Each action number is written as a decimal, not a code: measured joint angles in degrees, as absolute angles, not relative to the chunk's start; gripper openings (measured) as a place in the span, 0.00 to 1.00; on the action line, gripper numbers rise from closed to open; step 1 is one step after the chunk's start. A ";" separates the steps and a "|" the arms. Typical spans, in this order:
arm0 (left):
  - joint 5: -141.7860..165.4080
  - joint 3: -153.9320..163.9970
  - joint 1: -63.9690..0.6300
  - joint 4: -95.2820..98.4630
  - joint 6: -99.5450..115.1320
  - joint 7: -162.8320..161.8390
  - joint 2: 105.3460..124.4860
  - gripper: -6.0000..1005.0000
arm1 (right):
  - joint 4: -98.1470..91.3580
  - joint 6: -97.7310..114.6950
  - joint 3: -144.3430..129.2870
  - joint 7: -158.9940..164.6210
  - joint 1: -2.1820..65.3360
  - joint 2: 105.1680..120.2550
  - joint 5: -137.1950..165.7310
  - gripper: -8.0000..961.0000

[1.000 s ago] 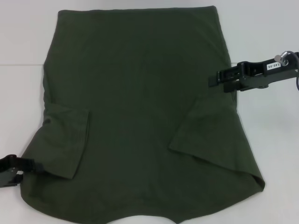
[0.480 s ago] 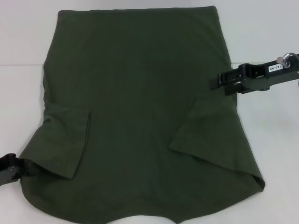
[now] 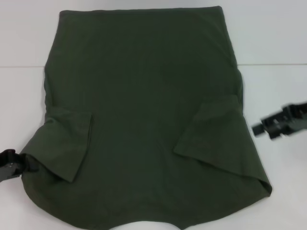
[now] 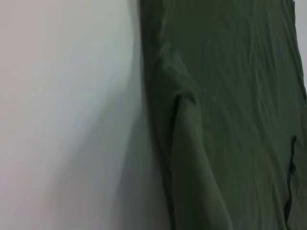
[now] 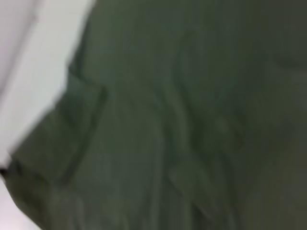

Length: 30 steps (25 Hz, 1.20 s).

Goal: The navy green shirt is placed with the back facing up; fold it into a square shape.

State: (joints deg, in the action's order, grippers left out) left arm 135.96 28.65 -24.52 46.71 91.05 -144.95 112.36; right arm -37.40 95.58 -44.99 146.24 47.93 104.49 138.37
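Right now I'm seeing the navy green shirt [image 3: 144, 110] lying flat on the white table [image 3: 273, 38], plain side up, filling most of the head view. Its straight hem is lying at the far edge, and the near edge is running off the bottom of the picture. Both sleeves are lying folded in over the body: the left sleeve [image 3: 67, 141] as a flap near the left edge, the right sleeve [image 3: 211, 132] as an angled flap near the right edge.

The left gripper [image 3: 12, 165] is sitting low at the left border of the head view, touching the shirt's left edge just below the folded sleeve. Cloth is bunching slightly against it there. It's clamping the cloth between its fingers; most of it is out of view.

The right gripper [image 3: 276, 123] is hanging over bare table just beside the shirt's right edge, level with the right sleeve, apart from the cloth. It's blurred, but the jaws are part open.

Left wrist view is showing the shirt's edge [image 4: 153, 110] against the table, with a raised fold of cloth running along it. Right wrist view is looking across the shirt, blurred, nothing more to read.
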 joint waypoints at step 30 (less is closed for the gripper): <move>135.96 28.65 -26.21 45.96 88.74 -144.91 113.23 0.03 | -40.69 90.69 -48.61 142.58 43.97 111.92 150.38 0.63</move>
